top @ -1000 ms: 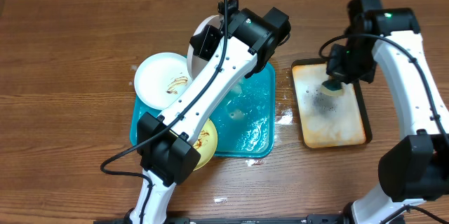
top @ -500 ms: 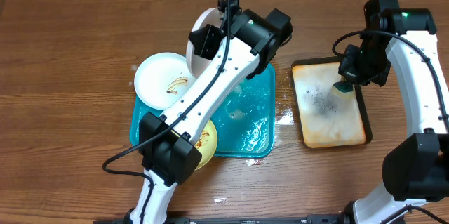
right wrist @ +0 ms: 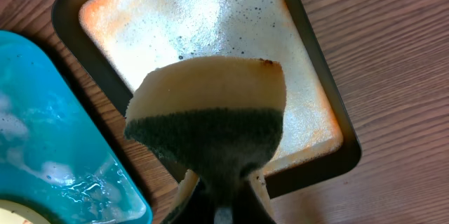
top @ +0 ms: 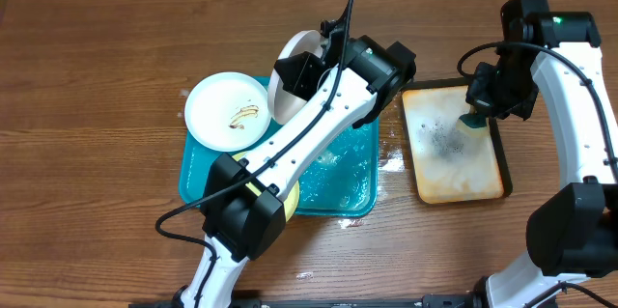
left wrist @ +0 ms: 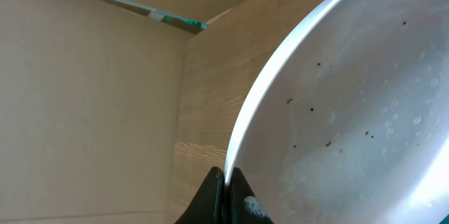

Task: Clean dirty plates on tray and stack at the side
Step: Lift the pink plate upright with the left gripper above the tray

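The white plate (left wrist: 351,112) is pinched at its rim by the left fingers (left wrist: 210,197). The sponge (right wrist: 210,104), squeezed in the right fingers (right wrist: 258,187), should be rubbed on it gently.

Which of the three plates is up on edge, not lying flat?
The white plate pinched at its rim by the left pincer. The other white plate, sauce-smeared, and the pale yellow plate both lie flat.
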`<control>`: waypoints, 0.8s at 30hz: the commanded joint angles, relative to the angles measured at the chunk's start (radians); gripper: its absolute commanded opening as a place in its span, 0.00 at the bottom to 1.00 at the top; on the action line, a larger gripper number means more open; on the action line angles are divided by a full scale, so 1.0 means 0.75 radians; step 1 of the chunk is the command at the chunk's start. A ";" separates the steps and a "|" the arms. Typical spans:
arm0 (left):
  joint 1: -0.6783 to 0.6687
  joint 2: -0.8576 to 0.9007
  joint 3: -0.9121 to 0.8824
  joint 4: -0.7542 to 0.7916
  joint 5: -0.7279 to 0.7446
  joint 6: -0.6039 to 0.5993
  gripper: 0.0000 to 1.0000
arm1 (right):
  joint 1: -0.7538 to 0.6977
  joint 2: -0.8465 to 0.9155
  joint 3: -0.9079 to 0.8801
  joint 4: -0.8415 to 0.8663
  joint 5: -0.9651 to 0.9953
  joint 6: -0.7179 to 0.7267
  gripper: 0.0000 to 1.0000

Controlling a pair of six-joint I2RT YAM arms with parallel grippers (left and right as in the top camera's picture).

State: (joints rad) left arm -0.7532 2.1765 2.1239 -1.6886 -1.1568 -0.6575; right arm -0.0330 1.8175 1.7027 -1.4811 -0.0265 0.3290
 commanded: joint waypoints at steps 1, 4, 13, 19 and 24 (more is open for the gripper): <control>-0.018 0.015 -0.013 -0.002 -0.063 -0.073 0.04 | -0.002 -0.007 0.025 0.004 0.004 0.013 0.04; -0.018 0.015 -0.013 -0.002 -0.075 -0.075 0.04 | -0.002 -0.007 0.025 0.006 -0.006 0.017 0.04; -0.034 0.016 -0.013 -0.002 -0.080 -0.096 0.04 | -0.002 -0.007 0.025 0.006 -0.006 0.017 0.04; -0.044 0.006 -0.013 -0.002 -0.043 -0.101 0.04 | -0.002 -0.007 0.025 0.009 -0.024 0.017 0.04; -0.026 0.002 -0.010 -0.002 0.386 -0.147 0.04 | -0.002 -0.007 0.025 0.014 -0.062 0.017 0.04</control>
State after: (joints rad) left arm -0.7815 2.1780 2.1162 -1.6878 -1.0565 -0.7063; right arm -0.0330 1.8175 1.7027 -1.4769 -0.0517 0.3363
